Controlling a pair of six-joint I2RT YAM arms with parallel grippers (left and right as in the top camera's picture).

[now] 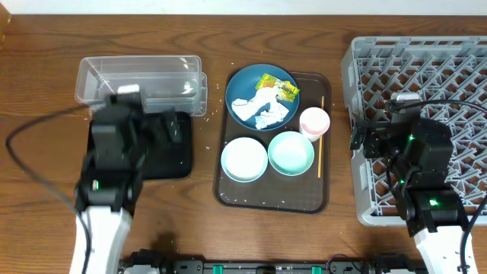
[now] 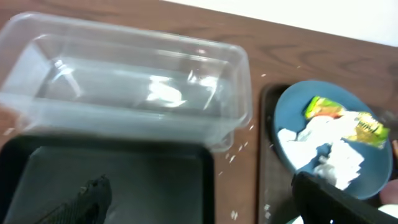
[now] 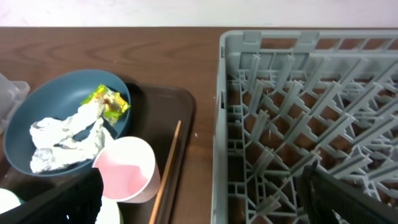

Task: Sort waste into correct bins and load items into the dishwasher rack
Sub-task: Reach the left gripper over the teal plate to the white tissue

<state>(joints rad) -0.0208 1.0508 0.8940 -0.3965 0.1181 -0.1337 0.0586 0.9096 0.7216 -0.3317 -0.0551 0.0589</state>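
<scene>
From overhead, your left arm point(image 1: 110, 152) covered most of the shallow black rectangular tray point(image 1: 179, 158). Your right arm point(image 1: 422, 152) hid the light-grey plastic lattice crate point(image 1: 426, 68) toward the table's front edge, and the picture's right edge clipped that crate. At the left wrist, the dark-blue bowl-plate point(image 2: 292, 109) was blurred and close to the picture's right edge. The loose white specks point(image 2: 233, 155) beside the clear plastic rectangular tub point(image 2: 124, 121) were too small for you to identify.

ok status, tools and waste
Left tool open over shallow black tray. Right tool open at light-grey plastic rack. Crumpled white napkins, yellow-green wrapper on dark-blue plate. Nothing blocking.
</scene>
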